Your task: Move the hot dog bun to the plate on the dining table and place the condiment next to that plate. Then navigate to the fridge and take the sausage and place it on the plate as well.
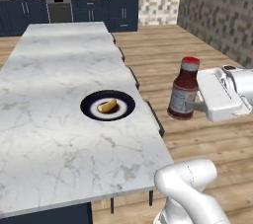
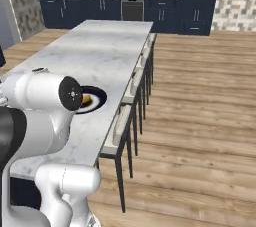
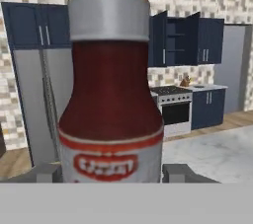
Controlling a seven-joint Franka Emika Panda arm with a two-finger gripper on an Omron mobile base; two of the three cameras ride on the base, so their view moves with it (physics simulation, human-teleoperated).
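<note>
the gripper (image 1: 193, 103) is closed on the condiment bottle (image 1: 184, 90), its 2 fingers (image 3: 47, 172) against either side of the bottle's lower body. the bottle is upright, dark red with a white label and grey-and-red cap, held in the air over the wooden floor (image 1: 197, 55), off the right edge of the marble dining table (image 1: 49, 94). on the table sits a dark-rimmed plate (image 1: 89, 112) with the hot dog bun (image 1: 107, 105) lying on it. stools (image 2: 125, 121) line the table's side.

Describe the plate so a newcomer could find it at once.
Start at the long marble table running toward the dark kitchen cabinets. Near its right edge, by the stools, sits the plate, dark-rimmed with a white centre. It alone on the table holds food: a hot dog bun.
</note>
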